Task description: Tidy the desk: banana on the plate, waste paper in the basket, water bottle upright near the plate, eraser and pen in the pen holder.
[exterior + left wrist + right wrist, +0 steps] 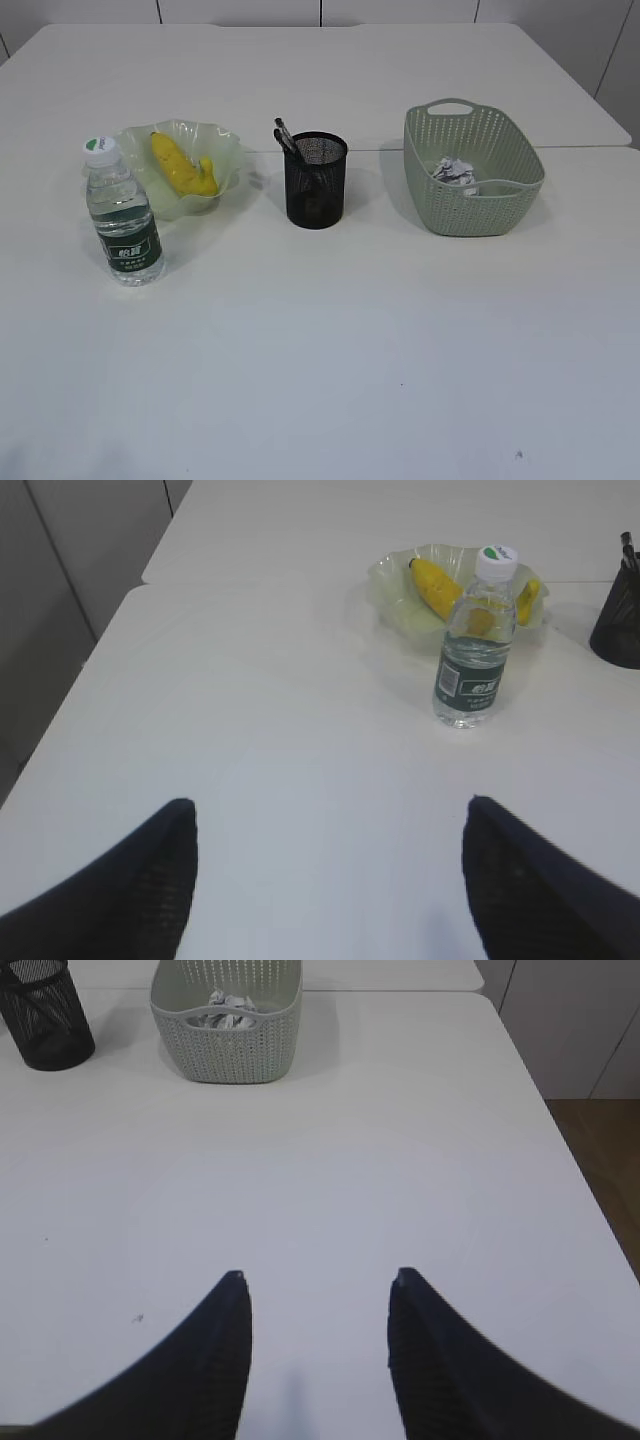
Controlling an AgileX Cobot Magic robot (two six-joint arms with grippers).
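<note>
A yellow banana (181, 163) lies on the pale green wavy plate (225, 150). A clear water bottle (122, 214) with a white cap stands upright just in front of the plate's left side; it also shows in the left wrist view (476, 644). A black mesh pen holder (316, 181) holds a pen (284, 134); the eraser is not visible. Crumpled waste paper (457, 174) lies in the grey-green basket (500, 135). My left gripper (328, 815) is open and empty over bare table. My right gripper (318, 1278) is open and empty, well short of the basket (262, 1034).
The white table (350, 330) is made of two tops with a seam behind the objects. Its left edge shows in the left wrist view (70, 700) and its right edge in the right wrist view (560, 1130). Neither arm shows in the exterior view.
</note>
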